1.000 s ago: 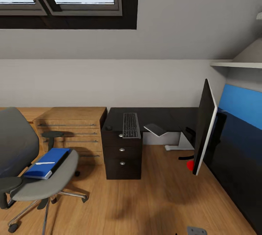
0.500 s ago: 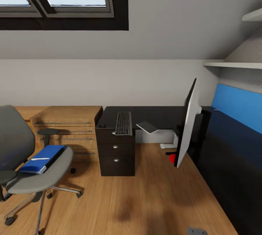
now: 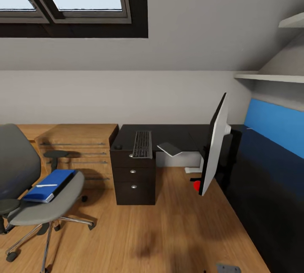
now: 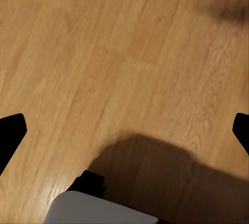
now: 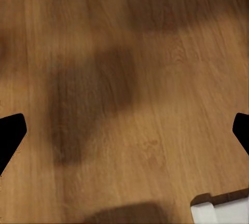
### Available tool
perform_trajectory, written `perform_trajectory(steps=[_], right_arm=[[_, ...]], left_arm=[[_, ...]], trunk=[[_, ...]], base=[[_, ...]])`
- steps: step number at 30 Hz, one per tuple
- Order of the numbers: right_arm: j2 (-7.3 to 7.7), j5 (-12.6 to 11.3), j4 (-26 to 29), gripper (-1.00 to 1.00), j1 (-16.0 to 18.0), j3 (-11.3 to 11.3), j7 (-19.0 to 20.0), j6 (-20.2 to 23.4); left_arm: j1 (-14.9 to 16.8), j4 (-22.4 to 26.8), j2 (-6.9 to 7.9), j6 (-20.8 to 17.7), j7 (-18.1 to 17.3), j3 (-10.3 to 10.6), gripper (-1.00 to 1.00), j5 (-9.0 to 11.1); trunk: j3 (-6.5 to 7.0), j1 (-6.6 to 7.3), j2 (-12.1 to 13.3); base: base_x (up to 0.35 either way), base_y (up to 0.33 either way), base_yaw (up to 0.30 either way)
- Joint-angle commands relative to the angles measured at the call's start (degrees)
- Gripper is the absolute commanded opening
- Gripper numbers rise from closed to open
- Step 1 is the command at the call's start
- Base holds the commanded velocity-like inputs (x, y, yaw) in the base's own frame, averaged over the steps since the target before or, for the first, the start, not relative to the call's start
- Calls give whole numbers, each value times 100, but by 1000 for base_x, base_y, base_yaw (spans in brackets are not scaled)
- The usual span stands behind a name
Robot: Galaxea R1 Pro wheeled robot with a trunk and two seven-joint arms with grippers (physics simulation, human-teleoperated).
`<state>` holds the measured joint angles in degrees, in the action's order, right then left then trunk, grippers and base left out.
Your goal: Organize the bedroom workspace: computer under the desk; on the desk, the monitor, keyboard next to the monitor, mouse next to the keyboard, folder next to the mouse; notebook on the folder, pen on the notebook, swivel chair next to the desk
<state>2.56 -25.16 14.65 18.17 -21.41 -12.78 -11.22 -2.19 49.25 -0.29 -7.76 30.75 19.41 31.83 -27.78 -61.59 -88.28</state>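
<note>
The table point(image 3: 177, 134) is the largest thing, a black L-shaped top with a blue back panel point(image 3: 274, 125), standing far ahead of both jaws and to their right side. The chair point(image 3: 38, 197) stands on the wooden floor point(image 3: 169, 231), ahead and to the left of the jaws, well apart from the table. The monitor point(image 3: 213, 146) is seen almost from its edge, close to the table's inner corner; I cannot tell what it rests on. The folder point(image 3: 48, 185) lies flat on the chair seat, with a small white thing on top. The keyboard point(image 3: 142, 144) lies on the table above the drawers point(image 3: 134, 182). The left jaws point(image 4: 124, 130) and the right jaws point(image 5: 124, 130) are wide apart, holding nothing, with only floor between their tips.
</note>
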Motion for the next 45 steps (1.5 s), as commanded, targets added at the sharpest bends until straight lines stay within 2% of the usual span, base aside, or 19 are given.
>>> perform_trajectory(steps=[1,7,14,22,45], right_arm=[[-106,-46,4,100,3,-50,-31,-156],[-141,-42,3,100,3,-46,-33,-269],[-142,-48,2,100,3,-42,-54,-694],[-141,-42,69,100,-145,-47,-64,-943],[-150,67,47,100,-169,-56,-68,-988]], left_arm=[[0,12,2,-24,36,10,100,25],[0,11,-3,-24,36,10,100,27],[0,6,-6,-24,41,10,100,34],[0,6,-6,-24,39,10,100,34],[0,-3,-6,-24,44,10,100,34]], trunk=[[14,23,39],[121,154,279],[247,308,560],[391,484,881],[803,989,1803]], base=[[0,0,0],[0,0,0],[0,0,0],[0,0,0],[0,0,0]])
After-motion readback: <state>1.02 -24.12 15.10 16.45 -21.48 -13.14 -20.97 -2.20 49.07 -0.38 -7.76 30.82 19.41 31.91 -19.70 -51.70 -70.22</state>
